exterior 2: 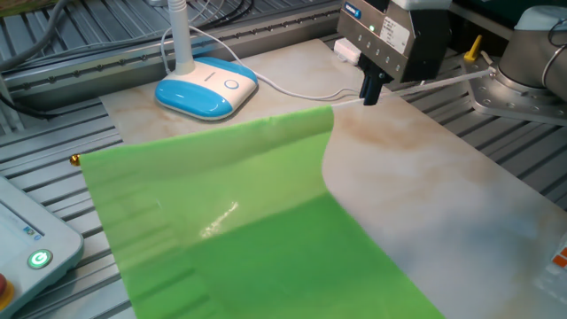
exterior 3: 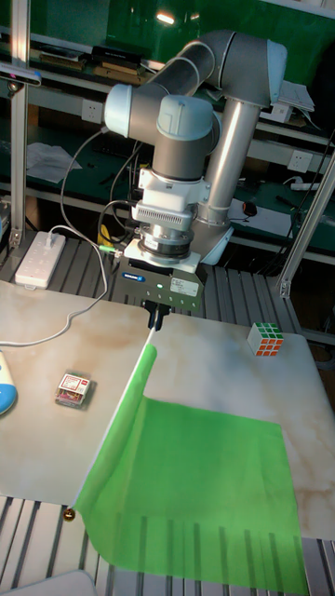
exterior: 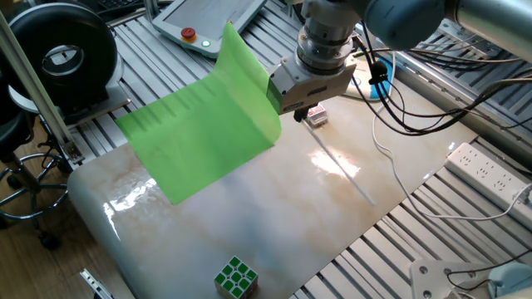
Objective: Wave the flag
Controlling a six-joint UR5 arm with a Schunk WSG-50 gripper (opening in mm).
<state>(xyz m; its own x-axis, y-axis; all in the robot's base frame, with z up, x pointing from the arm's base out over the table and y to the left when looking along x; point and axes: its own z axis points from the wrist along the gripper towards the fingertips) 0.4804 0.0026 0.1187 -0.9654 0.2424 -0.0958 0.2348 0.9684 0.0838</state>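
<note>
Around your work area: a blue and white oval lamp base (exterior 2: 206, 87) sits near one corner of the pale marbled tabletop (exterior: 274, 224), with a white cable (exterior 2: 297, 89) running from it toward the gripper. A small red and white box (exterior 3: 73, 388) lies on the tabletop near the flag's stick. A multicoloured puzzle cube (exterior: 236, 276) stands at the opposite edge, well apart from the arm. A white power strip (exterior: 490, 174) lies off the tabletop on the slatted metal frame, and a grey teach pendant with a red button (exterior: 204, 21) rests beyond the flag.

The large bright green thin flag sheet (exterior: 208, 124) lies mostly flat, spilling over one tabletop edge, with the stick-side edge lifted and curled up. Its long thin white stick (exterior: 341, 170) slants out past the gripper over the tabletop.

Your grey UR5 arm (exterior 3: 200, 102) reaches down vertically. The two-finger gripper (exterior 3: 155, 318) points straight down, fingers clamped on the stick at the flag's raised corner.
</note>
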